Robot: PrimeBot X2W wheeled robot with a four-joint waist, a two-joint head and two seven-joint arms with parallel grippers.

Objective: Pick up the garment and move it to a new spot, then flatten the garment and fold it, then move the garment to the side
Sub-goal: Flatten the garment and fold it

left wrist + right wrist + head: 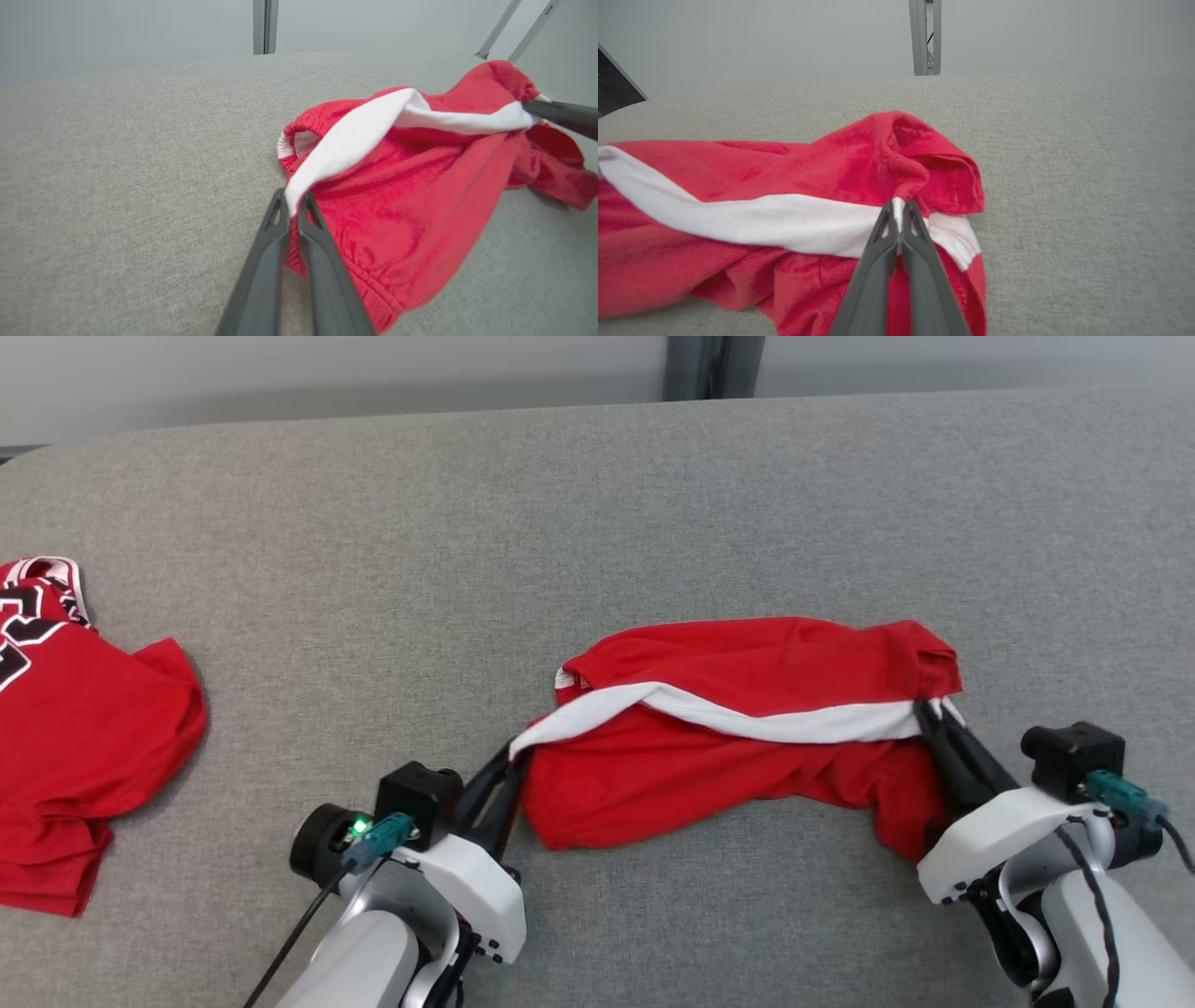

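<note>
Lower centre on the grey fabric surface [597, 504], the red cloth garment [747, 663] looks limp and light, best held by its white band [747, 717], whose ends the left tool [512, 767] and right tool [926, 711] clench.

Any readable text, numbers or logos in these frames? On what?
Red jersey with black-and-white trim: large black, white-edged characters, cut off by the picture's left edge, not readable.
Red fabric garment with a white stripe: no text visible.
Grey fabric surface: none.
</note>
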